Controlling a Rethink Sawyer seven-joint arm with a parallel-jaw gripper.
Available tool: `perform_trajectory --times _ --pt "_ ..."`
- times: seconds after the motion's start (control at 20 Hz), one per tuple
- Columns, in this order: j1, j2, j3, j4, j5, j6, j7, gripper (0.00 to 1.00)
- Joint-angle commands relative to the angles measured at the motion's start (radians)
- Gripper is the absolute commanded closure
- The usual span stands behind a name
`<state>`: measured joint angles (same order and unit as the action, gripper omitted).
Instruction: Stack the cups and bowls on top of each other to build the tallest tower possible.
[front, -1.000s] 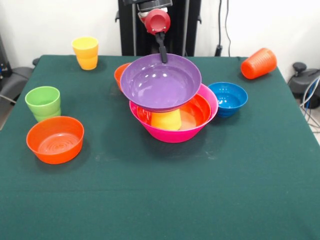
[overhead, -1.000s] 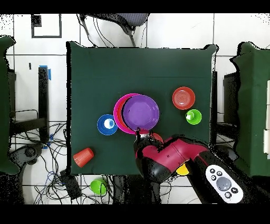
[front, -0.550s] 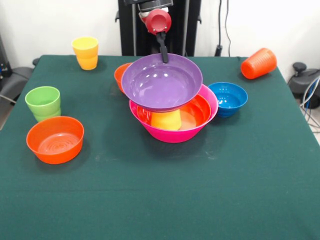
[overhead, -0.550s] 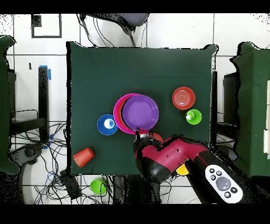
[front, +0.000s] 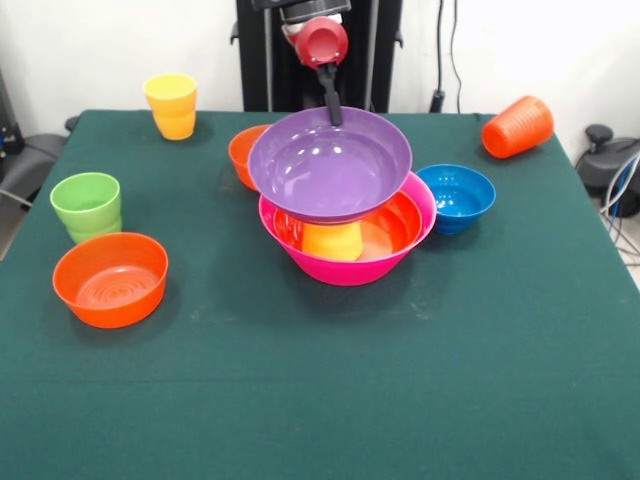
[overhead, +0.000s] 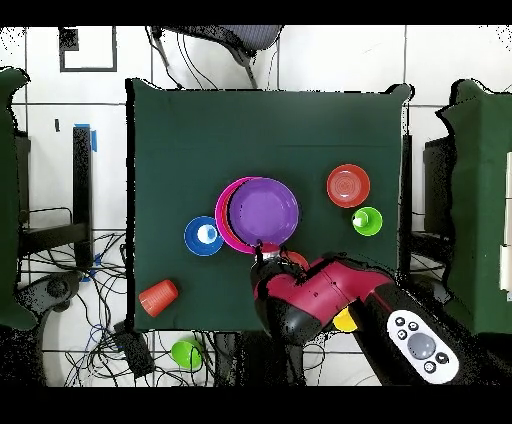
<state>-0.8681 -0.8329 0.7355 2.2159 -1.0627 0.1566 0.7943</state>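
I see the tower (front: 345, 215) near the middle of the green worktop (front: 400, 380). Its base is the big pink bowl (front: 350, 268), with a large orange bowl (front: 395, 225) nested inside and a yellow cup (front: 332, 240) standing in that. The glossy purple bowl (front: 330, 165) sits above the cup, tilted and shifted toward 10 o'clock of the pink bowl. The hand (front: 332, 108) comes down at the purple bowl's 12 o'clock rim and looks clamped on it.

Around the tower in the front view: a small blue bowl (front: 456, 197) at 3 o'clock, just beside the pink rim; a small orange bowl (front: 243, 152) at 10 o'clock, half hidden behind the purple bowl; another orange bowl (front: 110, 279) at 8 o'clock; a green cup (front: 87, 206) at 9 o'clock; a yellow cup at far 10 o'clock (front: 172, 105); an orange cup (front: 517, 127) on its side at 2 o'clock.
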Motion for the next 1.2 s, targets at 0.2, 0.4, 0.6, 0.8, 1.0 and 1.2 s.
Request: perform_trajectory --times 0.2,0.4,0.6,0.8,1.0,1.2 --pt "0.043 0.048 0.032 0.018 -0.063 -0.020 0.079 1.00" --pt "0.056 0.047 0.021 0.008 -0.072 -0.032 0.088 1.00" --pt "0.067 0.040 0.016 -0.004 -0.073 -0.030 0.088 1.00" --pt "0.082 0.033 -0.006 -0.012 -0.089 -0.029 0.090 1.00" --pt "0.093 0.036 -0.027 -0.024 -0.109 -0.025 0.087 1.00" --pt "0.097 0.027 -0.033 -0.024 -0.119 -0.018 0.087 1.00"
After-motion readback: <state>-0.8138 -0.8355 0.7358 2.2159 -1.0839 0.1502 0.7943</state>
